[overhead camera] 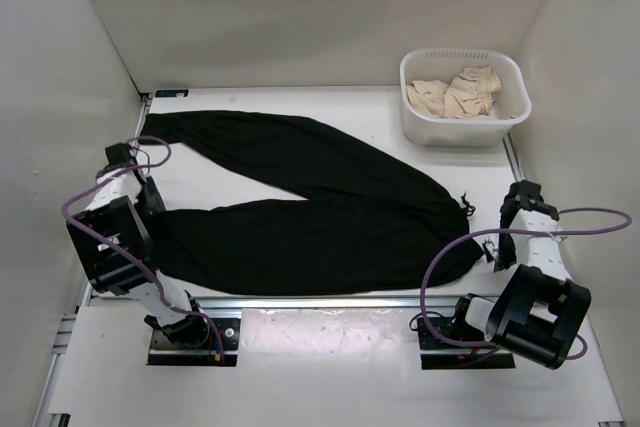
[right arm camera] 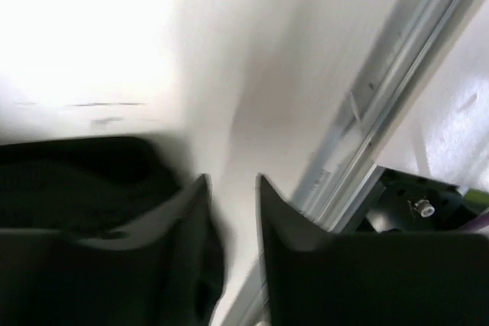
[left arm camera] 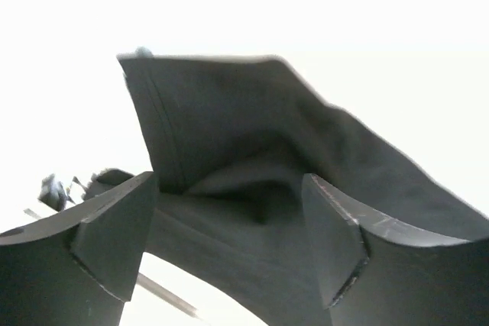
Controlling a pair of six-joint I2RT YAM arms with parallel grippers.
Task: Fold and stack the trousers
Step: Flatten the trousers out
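Top external view: the black trousers point(overhead camera: 330, 217) lie spread on the table point(overhead camera: 220, 187) in an open V. The waist is at the right and the 2 legs run off to the left, 1 toward the far corner and 1 along the near edge. No fold shows yet, so I judge this to be the opening step: getting hold of the garment at both ends. The left gripper point(overhead camera: 150, 197) sits at the cuff of the near leg. The right gripper point(overhead camera: 500, 232) is just beside the waistband. A white basket point(overhead camera: 415, 122) holding beige cloth point(overhead camera: 460, 92) stands at the far right, apart from the trousers. The next move probably calls for a firm pinch at cuff and waist together, then carrying the near leg over the far 1.

Left wrist view: the left gripper point(left arm camera: 229, 188) has its jaws spread wide. The cuff of the trousers point(left arm camera: 229, 112) lies between and beyond the fingers point(left arm camera: 114, 234), hem edge showing, but nothing is clamped.

Right wrist view: blurred. The right gripper point(right arm camera: 233, 188) shows only a narrow gap, with bare table seen through it. The trousers point(right arm camera: 76, 181) lie dark against the left finger, not pinched. A metal rail point(right arm camera: 397, 89) runs at the right.
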